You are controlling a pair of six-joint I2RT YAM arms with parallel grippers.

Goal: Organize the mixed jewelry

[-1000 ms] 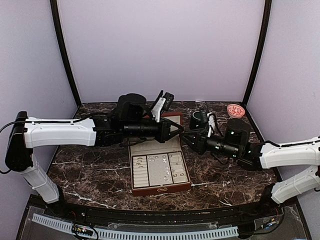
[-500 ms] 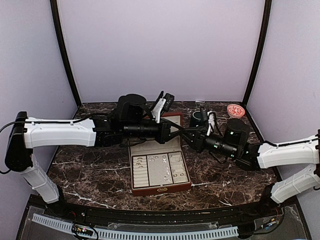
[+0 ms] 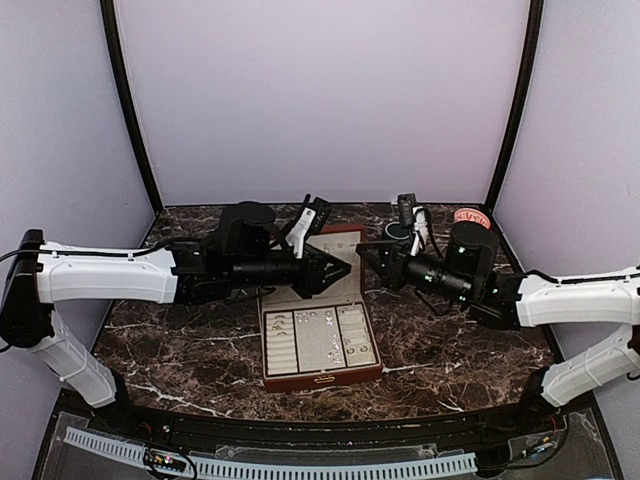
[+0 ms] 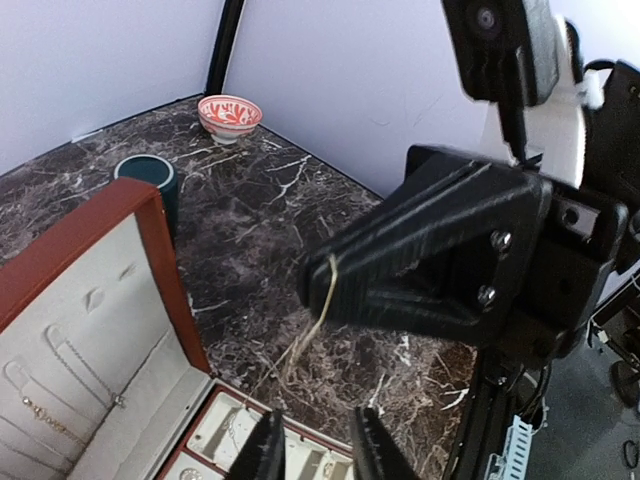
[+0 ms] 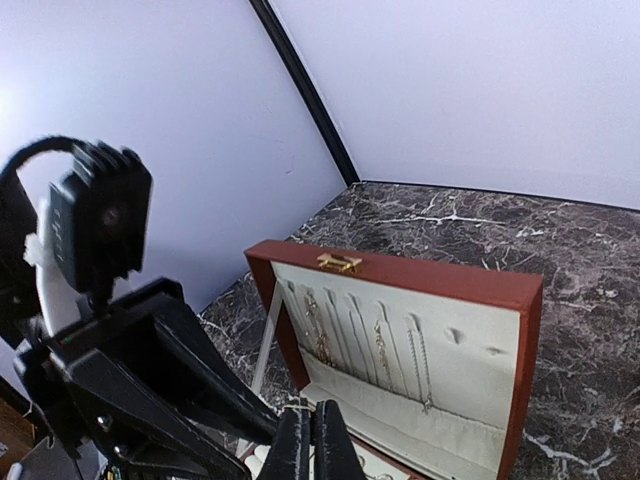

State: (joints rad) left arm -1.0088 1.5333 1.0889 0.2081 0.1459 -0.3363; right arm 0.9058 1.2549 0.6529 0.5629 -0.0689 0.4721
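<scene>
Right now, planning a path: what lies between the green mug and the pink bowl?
Between mug and bowl only bare marble table, per the left wrist view.

Dark marble table (image 3: 180,340), open reddish-brown box (image 3: 322,378) (centre), green mug (image 4: 147,175), pink bowl (image 4: 230,118)

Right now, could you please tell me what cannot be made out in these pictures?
Top view: the silvery pieces in the box are too small to tell rings from earrings.
Top view: the green mug is mostly hidden behind the right arm.
Left wrist view: the thin chain hangs from the right gripper; its lower end blurs into the marble.
Right wrist view: the bottom edge cuts off nearly all the box's tray.
</scene>
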